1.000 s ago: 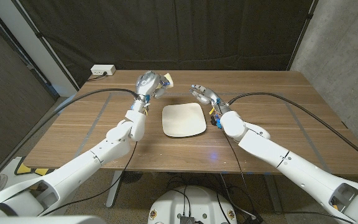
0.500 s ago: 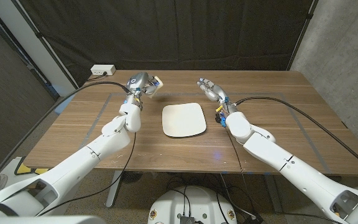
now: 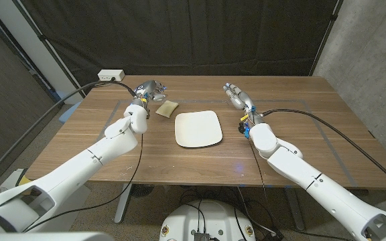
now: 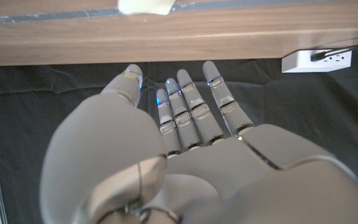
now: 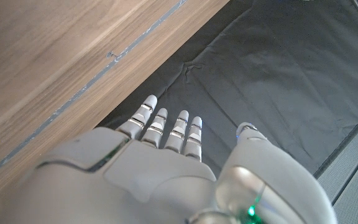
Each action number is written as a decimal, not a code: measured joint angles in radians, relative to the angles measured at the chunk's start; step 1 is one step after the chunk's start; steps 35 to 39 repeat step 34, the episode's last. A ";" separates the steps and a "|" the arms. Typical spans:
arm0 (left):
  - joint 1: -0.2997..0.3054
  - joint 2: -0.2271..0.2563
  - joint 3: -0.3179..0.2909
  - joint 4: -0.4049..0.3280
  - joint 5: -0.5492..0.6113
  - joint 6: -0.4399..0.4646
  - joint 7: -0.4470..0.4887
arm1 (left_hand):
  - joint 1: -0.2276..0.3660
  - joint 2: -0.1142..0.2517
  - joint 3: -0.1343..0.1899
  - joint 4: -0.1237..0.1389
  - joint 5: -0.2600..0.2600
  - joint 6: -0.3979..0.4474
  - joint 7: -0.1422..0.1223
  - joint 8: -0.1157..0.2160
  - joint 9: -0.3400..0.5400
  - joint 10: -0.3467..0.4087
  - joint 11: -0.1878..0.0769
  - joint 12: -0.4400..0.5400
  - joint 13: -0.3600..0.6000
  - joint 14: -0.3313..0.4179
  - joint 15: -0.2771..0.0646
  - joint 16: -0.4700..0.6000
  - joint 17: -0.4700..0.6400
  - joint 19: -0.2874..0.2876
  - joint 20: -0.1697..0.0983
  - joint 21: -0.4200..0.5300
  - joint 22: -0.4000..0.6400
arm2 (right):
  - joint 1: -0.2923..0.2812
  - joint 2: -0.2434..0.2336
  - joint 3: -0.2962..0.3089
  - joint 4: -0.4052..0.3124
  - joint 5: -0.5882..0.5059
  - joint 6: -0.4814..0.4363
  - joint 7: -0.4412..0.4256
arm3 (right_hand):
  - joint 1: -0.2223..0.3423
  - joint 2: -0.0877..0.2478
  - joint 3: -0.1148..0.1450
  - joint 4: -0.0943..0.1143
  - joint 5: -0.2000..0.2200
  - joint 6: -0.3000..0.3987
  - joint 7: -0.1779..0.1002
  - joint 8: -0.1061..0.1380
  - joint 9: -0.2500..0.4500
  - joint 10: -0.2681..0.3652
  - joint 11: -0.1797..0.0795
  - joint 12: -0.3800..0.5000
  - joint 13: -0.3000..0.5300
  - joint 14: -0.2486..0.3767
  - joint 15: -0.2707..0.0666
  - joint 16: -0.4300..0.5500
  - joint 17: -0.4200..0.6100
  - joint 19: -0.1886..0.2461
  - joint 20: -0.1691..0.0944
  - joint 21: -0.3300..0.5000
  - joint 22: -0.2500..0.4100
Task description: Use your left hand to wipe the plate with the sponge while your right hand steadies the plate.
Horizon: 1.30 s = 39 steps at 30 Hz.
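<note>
- Plate (image 3: 198,128): a cream, rounded-square dish lying flat on the wooden table (image 3: 293,144), between my two hands and touched by neither.
- Sponge (image 3: 167,107): a pale yellow-beige block lying on the table just beside my left hand, on its plate side; it sits near the plate's far left corner without touching it. In my left wrist view a pale piece of it (image 4: 145,6) shows at the picture's edge, beyond my fingertips.
- My left hand (image 3: 149,91): empty, hovering near the table's far side; my left wrist view shows the palm of it (image 4: 185,155) with the fingers (image 4: 191,106) stretched out straight and slightly spread, the thumb set apart, holding nothing.
- My right hand (image 3: 237,96): raised beyond the plate's far right corner, apart from the plate; the fingers extend away from me. My right wrist view shows its palm (image 5: 160,174) with the fingers (image 5: 166,130) straight, side by side, the thumb apart, and nothing in its grasp.
- White power strip (image 3: 111,75): at the table's far left corner, beyond my left hand; it also shows in my left wrist view (image 4: 316,59).
- Dark curtain (image 3: 200,33): hangs behind the table, past both hands.
</note>
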 measured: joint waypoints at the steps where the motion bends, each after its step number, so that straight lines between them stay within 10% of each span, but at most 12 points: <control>1: -0.004 0.006 0.003 -0.005 -0.005 0.006 -0.013 | -0.008 -0.008 -0.008 0.003 0.000 -0.059 0.000 -0.002 0.000 -0.050 0.013 0.000 -0.005 -0.055 0.020 0.000 -0.009 -0.019 0.008 -0.015 0.000 | -0.005 -0.001 0.004 -0.006 0.001 -0.004 -0.004 | 0.000 0.000 0.000 0.000 0.000 0.000 0.000 0.000 0.000 0.000 0.000 0.000 0.000 0.000 0.000 0.000 0.000 0.000 0.000 0.000 0.000; 6: -0.018 0.033 0.012 -0.025 -0.034 0.017 -0.065 | -0.056 -0.029 -0.058 0.014 0.012 -0.291 -0.012 -0.002 0.000 -0.300 0.048 0.000 -0.016 -0.316 0.105 -0.007 -0.036 -0.126 0.039 -0.100 -0.001 | -0.024 -0.007 0.016 -0.030 0.005 -0.025 -0.020 | 0.000 0.000 0.004 -0.004 0.000 0.000 0.000 0.000 0.000 0.000 0.000 0.000 0.000 0.000 0.000 0.000 0.000 0.000 0.000 0.000 0.000; 10: -0.011 0.046 0.004 -0.037 -0.062 -0.008 -0.061 | -0.104 -0.034 -0.091 0.036 0.012 -0.361 -0.027 0.005 0.000 -0.407 0.035 0.002 -0.016 -0.407 0.109 -0.006 -0.039 -0.175 0.035 -0.147 -0.005 | -0.034 -0.011 0.023 -0.046 0.006 -0.040 -0.030 | -0.003 0.003 0.001 -0.007 0.000 -0.002 -0.002 0.000 0.000 0.000 0.000 0.000 0.000 0.000 0.000 0.000 0.000 0.000 0.000 0.000 0.000; 26: 0.117 0.007 -0.153 0.028 -0.285 -0.382 0.145 | -0.320 -0.051 -0.199 0.141 0.020 -0.262 -0.051 0.034 -0.005 -0.341 0.009 0.035 -0.021 -0.341 0.068 0.020 -0.044 -0.214 0.010 -0.204 -0.002 | -0.087 -0.024 0.051 -0.114 0.004 -0.083 -0.075 | -0.035 0.000 -0.016 0.002 0.000 -0.002 -0.002 0.004 0.000 0.011 0.011 0.009 0.000 0.012 0.004 0.001 0.000 0.011 0.011 0.000 0.000; 39: 0.155 -0.004 -0.214 0.062 -0.393 -0.505 0.141 | -0.353 -0.042 -0.215 0.157 0.028 -0.241 -0.029 0.034 -0.005 -0.333 0.023 0.035 -0.018 -0.347 0.075 0.020 -0.044 -0.214 0.010 -0.215 -0.002 | -0.122 -0.023 0.067 -0.150 0.006 -0.088 -0.102 | -0.072 -0.001 -0.038 0.013 0.000 0.003 0.002 0.004 0.000 0.029 0.028 0.015 0.000 0.049 0.005 0.012 0.000 0.029 0.018 0.007 0.000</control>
